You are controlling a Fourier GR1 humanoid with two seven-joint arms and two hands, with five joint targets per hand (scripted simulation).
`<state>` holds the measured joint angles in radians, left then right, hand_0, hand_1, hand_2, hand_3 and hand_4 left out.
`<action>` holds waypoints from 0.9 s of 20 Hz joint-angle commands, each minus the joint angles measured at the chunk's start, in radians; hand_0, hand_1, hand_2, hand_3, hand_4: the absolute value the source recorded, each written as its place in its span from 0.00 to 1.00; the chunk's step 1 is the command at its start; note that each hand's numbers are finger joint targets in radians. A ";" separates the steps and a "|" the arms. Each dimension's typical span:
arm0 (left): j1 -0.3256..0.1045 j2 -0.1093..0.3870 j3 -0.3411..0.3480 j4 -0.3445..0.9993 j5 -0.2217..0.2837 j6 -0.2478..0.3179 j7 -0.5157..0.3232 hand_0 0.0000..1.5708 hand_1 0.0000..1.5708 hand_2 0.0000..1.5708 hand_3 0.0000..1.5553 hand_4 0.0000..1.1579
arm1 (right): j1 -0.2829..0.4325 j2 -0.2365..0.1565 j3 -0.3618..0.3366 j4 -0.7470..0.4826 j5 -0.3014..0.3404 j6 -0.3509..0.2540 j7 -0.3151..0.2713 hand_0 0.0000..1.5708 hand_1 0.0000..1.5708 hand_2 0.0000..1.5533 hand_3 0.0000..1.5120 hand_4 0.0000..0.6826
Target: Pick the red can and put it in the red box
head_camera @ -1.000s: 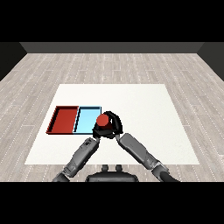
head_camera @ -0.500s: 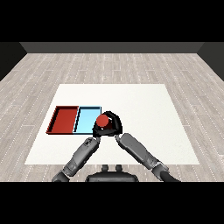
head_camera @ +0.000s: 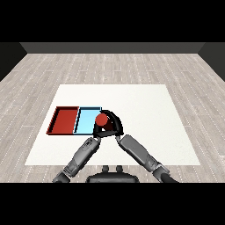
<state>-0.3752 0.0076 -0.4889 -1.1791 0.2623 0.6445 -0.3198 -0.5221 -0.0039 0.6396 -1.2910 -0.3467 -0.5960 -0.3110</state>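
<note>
Fingers [head_camera: 115, 123] of the right hand [head_camera: 112, 127] are curling round the red can [head_camera: 102, 119], sitting over the blue tray's [head_camera: 85, 118] right edge, the red tray [head_camera: 65, 119] lying farther left.

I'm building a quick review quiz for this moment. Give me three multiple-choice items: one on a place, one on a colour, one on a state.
1. Where is the red can?
A. in the red tray
B. at the light blue tray's right edge, between the hands
C. at the table's far right corner

2. Which tray lies farther left?
A. red
B. light blue
C. green

3. The right hand is
A. flat on the table
B. curled round the can
C. out of view

Key: 1 B, the can shows by the light blue tray; 2 A, the red tray is leftmost; 3 B, its fingers arc round the can.
</note>
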 commanded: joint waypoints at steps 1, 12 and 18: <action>-0.009 -0.007 -0.018 -0.062 -0.014 0.055 0.053 1.00 1.00 0.97 0.94 0.97 | 0.015 0.004 -0.007 -0.012 0.049 0.014 0.035 0.00 0.00 0.00 0.00 0.00; 0.116 -0.007 -0.024 -0.090 -0.035 0.008 0.025 1.00 1.00 1.00 0.97 0.98 | 0.104 -0.009 -0.120 -0.125 0.124 0.059 0.031 0.00 0.00 0.00 0.00 0.00; 0.072 0.066 0.110 0.006 -0.014 -0.095 -0.032 1.00 1.00 1.00 0.95 0.98 | 0.167 -0.125 -0.242 -0.318 0.072 0.130 0.078 0.00 0.00 0.00 0.00 0.00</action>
<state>-0.3095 0.0325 -0.4343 -1.1892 0.2348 0.6077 -0.3289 -0.4143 -0.0597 0.4539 -1.4900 -0.2561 -0.5078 -0.2495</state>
